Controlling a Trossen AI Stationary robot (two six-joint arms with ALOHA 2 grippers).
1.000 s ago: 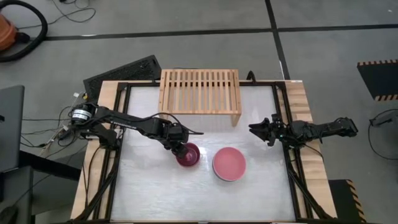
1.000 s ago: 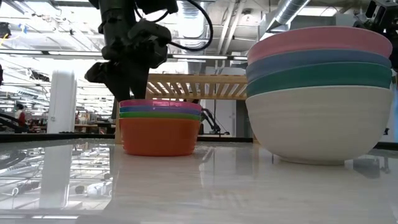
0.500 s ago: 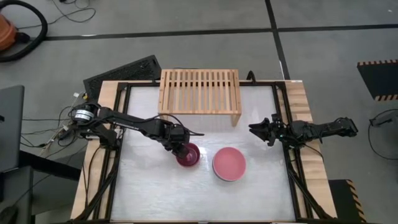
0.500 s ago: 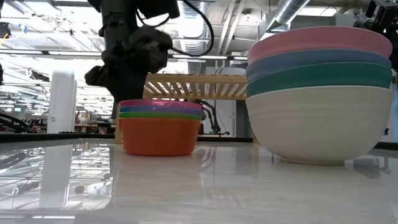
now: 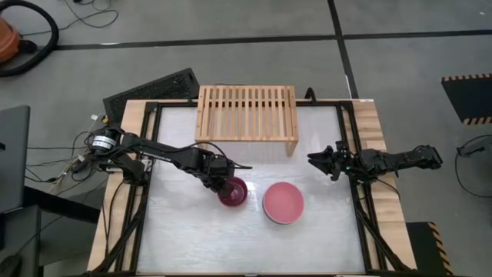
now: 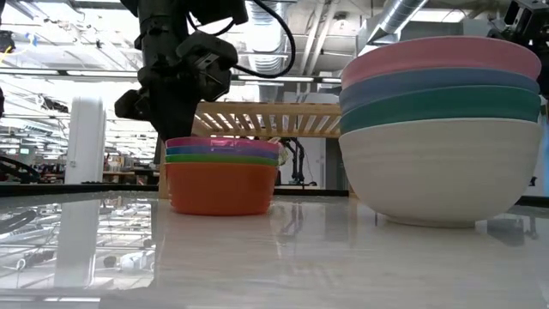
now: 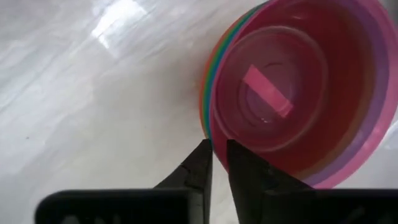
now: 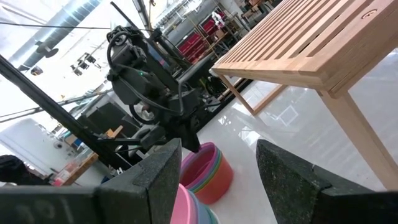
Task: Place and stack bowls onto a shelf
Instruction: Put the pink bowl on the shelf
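A stack of small bowls (image 5: 233, 191) stands on the white table, orange-red at the bottom and magenta at the top in the low view (image 6: 221, 176). My left gripper (image 7: 219, 155) is at the stack's left rim, nearly closed on it. A stack of larger bowls (image 5: 283, 202), pink on top over blue, teal and cream-white (image 6: 442, 129), stands to its right. The wooden shelf (image 5: 247, 114) stands at the table's far edge with nothing on it. My right gripper (image 5: 314, 160) is open and empty near the table's right edge. My left gripper has the small stack's rim (image 7: 210, 132) between its two fingers, one finger (image 7: 200, 163) outside the wall and one finger (image 7: 244, 169) inside. It comes from above, slanting from the table's left. How many bowls it pinches I cannot tell. The stack stands on the table.
A black panel (image 5: 150, 90) lies off the table's far left corner. A black frame (image 5: 355, 192) runs along the table's sides. Bare table lies in front of both stacks and between the stacks and the shelf.
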